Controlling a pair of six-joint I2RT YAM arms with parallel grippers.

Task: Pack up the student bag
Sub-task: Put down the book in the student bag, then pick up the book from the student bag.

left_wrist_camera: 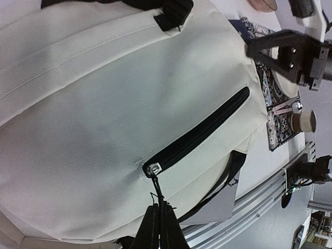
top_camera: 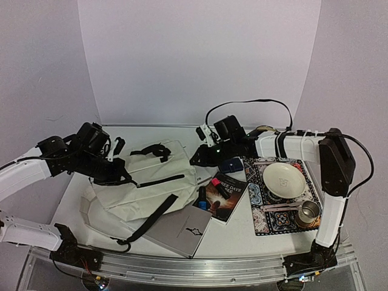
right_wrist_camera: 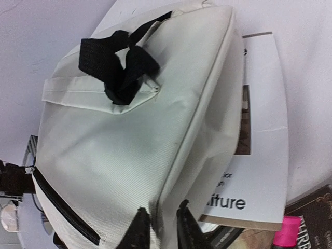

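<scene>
Under student bag (right_wrist_camera: 129, 150), white booklet (right_wrist_camera: 264, 129) half-hidden

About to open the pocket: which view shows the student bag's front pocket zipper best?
Left wrist: the whole front pocket zipper shows, slider included, with the left end effector shut on its zipper pull. Top external gives only a thin black line; right wrist shows both ends, but off at the lower left.

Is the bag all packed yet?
Not yet. Done: nothing looks packed, and the bag's front zip is shut. In hand: the left jaws pinch the zip pull; the right jaws sit slightly apart over the bag's edge. Left: the dark book, grey book and pink marker lie outside on the table, the grey one partly under the bag.
</scene>
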